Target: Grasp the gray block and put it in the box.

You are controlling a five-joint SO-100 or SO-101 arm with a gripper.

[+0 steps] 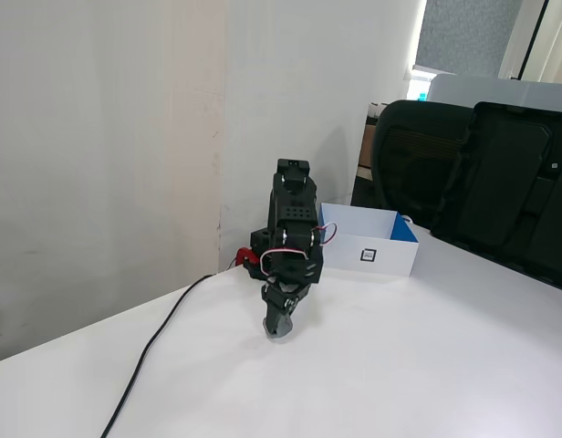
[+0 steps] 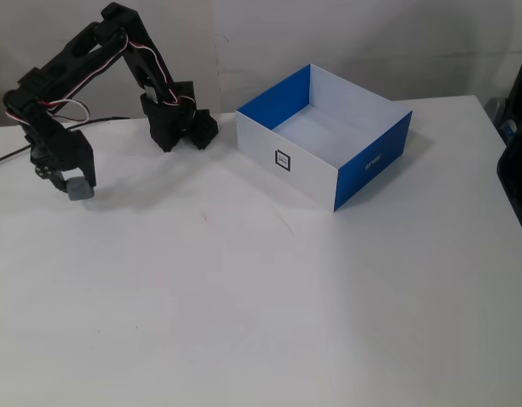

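Note:
The gray block (image 2: pixel 80 189) is a tiny cube sitting between my gripper's fingertips at the left of the table, at or just above the surface; it also shows in the other fixed view (image 1: pixel 279 330). My gripper (image 2: pixel 74 184) points down and is shut on it, as seen in both fixed views (image 1: pixel 279 324). The box (image 2: pixel 308 174) is open-topped, white and blue, with a black-and-white tag (image 2: pixel 282 158) on its front. It stands well to the right of the gripper, beyond the arm's base. In the other fixed view the box (image 1: pixel 395 257) is behind the arm.
The arm's base (image 2: pixel 180 127) stands at the table's back edge by the wall. A black cable (image 1: pixel 153 351) runs across the table from the base. Black chairs (image 1: pixel 482 173) stand beyond the table's far side.

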